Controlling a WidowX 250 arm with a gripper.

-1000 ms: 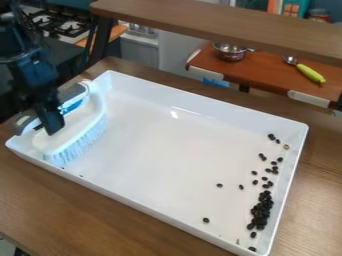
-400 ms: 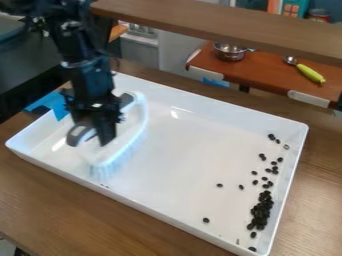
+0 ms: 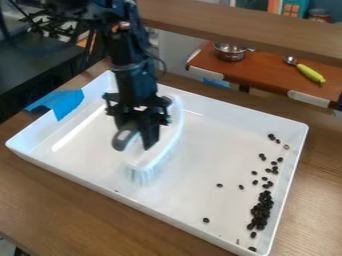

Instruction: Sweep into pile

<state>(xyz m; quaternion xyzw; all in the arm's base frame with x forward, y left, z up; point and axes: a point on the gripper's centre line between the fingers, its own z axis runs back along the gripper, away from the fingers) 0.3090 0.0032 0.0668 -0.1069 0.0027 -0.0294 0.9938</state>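
- Far left: blue tape [image 3: 63, 103] over the left wall of the tray [image 3: 87, 187]; tray sits on the table [image 3: 40, 200], broad and rigid by the look of it, floor glossy, so beans should skid easily.
- Left of centre: grey handle [image 3: 124, 138], a stiff loop above the brush [image 3: 174, 122]. Best hold is mid-grip, square across, so the head does not twist.
- Same spot: end effector [image 3: 142, 134] hangs over the tray, clamped on the handle.
- Centre: brush lies slantwise inside the tray, bristles [image 3: 143, 175] down. Probably light, back hard, bristles springy; light, even pressure should serve, as too much would splay them and flick beans.
- Right of centre: three stray beans [image 3: 219, 185], dark, well apart. Likely light, hard, prone to roll; push them with the bristles, no pinching.
- Far right: main heap of beans beside the right wall, densest toward the near corner, a looser trail above. Likely to scatter if struck fast; a slow, low stroke suits, wall as backstop.
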